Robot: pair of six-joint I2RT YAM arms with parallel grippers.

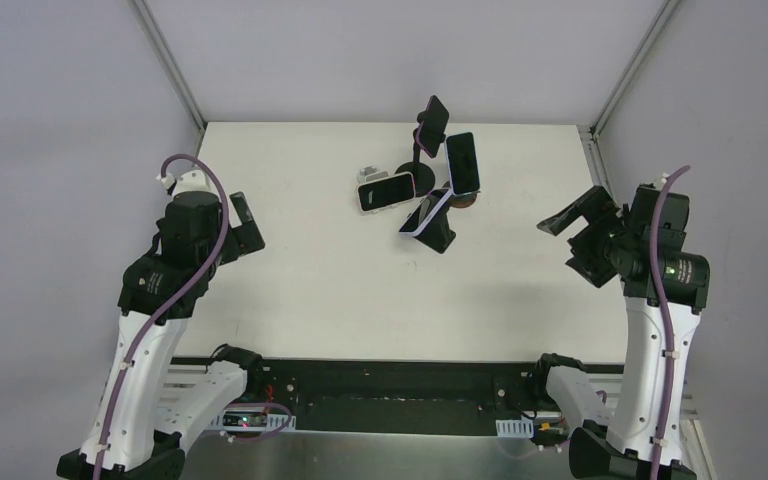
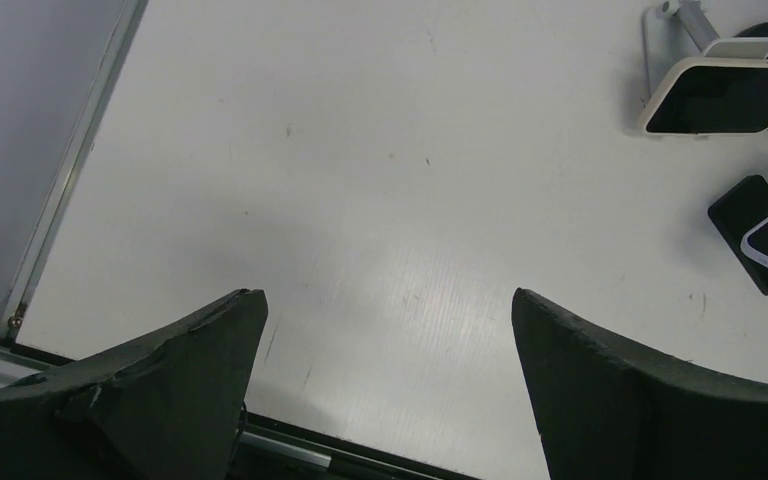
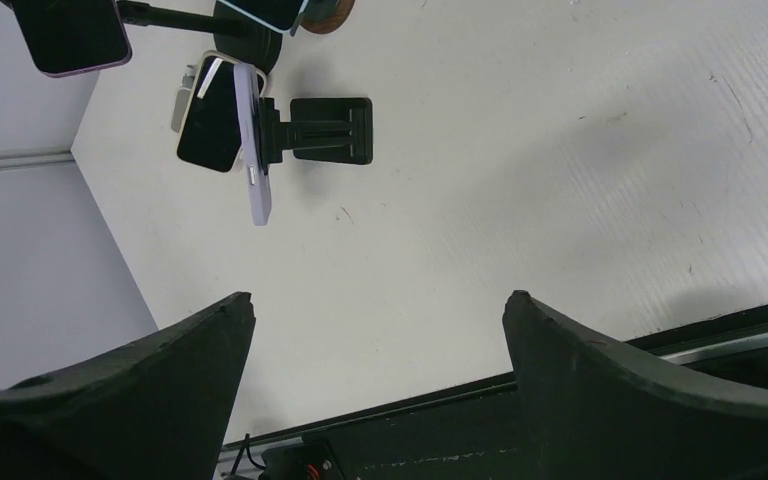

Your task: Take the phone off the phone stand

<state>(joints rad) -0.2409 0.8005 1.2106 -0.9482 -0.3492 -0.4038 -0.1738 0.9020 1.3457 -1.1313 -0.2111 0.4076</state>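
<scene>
While both arms hang at the sides of the white table, four phones sit on stands in a tight cluster near its far edge, slightly right of the middle. A cream-cased phone leans on a silver stand. Just beside it, a lilac-cased phone tilts on a black stand. A dark phone rises over a round wooden base, and a pink-edged phone tops a pole stand. All screens are dark, and any lettering is too small to read. The left gripper is spread wide over bare table near the left edge. The right gripper is likewise spread near the right edge. Broad bare surface lies between each gripper and the cluster.
</scene>
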